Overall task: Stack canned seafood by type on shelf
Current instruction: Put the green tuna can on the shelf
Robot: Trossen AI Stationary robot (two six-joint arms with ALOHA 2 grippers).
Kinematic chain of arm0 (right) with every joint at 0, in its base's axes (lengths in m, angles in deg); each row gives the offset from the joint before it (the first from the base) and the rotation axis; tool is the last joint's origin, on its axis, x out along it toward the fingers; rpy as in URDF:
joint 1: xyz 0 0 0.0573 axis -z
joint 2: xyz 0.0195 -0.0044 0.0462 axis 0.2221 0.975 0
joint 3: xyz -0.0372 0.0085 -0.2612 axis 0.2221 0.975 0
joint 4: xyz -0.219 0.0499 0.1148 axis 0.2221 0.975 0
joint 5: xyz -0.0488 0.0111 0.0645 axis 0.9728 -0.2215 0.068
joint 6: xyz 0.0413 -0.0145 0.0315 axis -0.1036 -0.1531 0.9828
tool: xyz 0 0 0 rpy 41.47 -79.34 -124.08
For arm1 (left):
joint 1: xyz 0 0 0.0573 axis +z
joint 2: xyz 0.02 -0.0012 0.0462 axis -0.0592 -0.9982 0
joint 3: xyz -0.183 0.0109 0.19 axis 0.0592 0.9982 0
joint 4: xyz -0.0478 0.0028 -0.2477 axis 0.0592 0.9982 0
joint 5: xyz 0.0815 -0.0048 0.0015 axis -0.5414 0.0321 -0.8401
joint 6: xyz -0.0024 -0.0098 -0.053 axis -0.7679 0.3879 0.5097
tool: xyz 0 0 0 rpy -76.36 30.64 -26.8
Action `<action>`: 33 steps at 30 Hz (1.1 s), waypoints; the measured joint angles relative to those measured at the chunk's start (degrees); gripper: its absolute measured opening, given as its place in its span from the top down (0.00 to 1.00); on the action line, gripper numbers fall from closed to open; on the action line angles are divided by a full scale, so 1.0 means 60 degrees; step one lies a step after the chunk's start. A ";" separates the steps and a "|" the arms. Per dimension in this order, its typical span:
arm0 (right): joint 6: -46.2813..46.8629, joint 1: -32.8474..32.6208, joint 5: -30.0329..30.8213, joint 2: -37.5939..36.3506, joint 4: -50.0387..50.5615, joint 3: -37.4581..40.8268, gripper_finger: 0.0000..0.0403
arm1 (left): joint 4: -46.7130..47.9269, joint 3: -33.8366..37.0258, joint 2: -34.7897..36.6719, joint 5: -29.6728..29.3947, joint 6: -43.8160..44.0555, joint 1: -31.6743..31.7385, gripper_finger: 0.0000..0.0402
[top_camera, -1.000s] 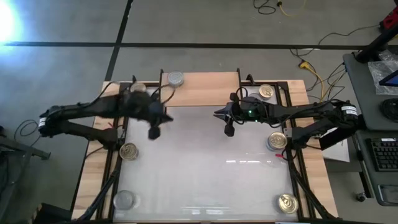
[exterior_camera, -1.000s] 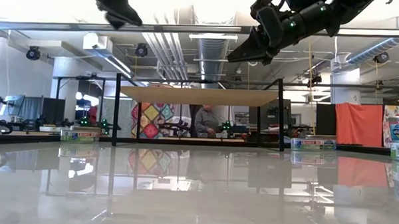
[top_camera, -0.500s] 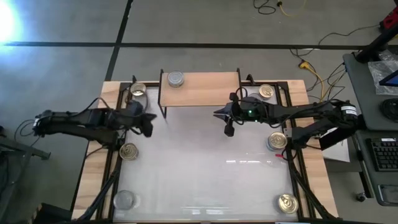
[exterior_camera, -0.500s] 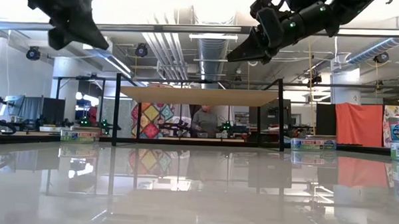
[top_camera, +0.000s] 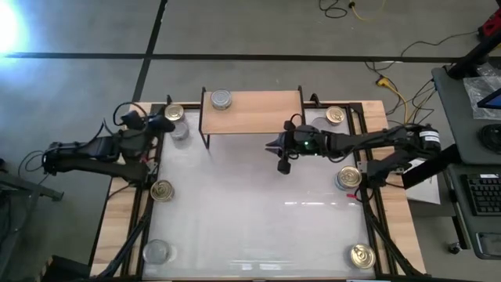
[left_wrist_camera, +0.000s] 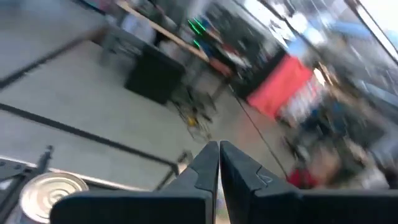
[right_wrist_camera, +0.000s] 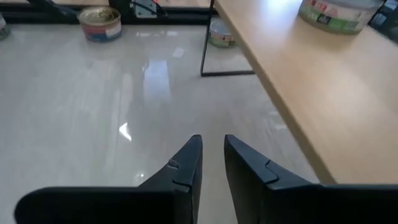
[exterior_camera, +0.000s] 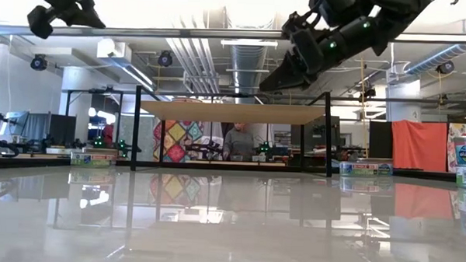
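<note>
The light-wood shelf stands on black wire legs at the table's far middle; it also shows in the low view. One silver-topped tin sits on its left end. A gold tin and a silver tin stand left of the shelf. My left gripper is shut and empty beside these two, with a tin below its tips. My right gripper hovers in front of the shelf's right half, its fingers a narrow gap apart, empty.
More tins stand around the table's sides: gold at the left, silver at the near left, gold at the far right, one at the right, gold at the near right. A black frame runs along the table's edges.
My left gripper has drawn back from the shelf's left front, toward the table's left and far edges, to the two tins at the far left. My right gripper has come down slightly.
</note>
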 joint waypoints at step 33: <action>0.0970 -0.0025 -0.0090 0.0260 -0.1249 0.0000 0.84 | -0.0189 0.1372 -0.4309 0.5888 0.8594 0.6591 1.00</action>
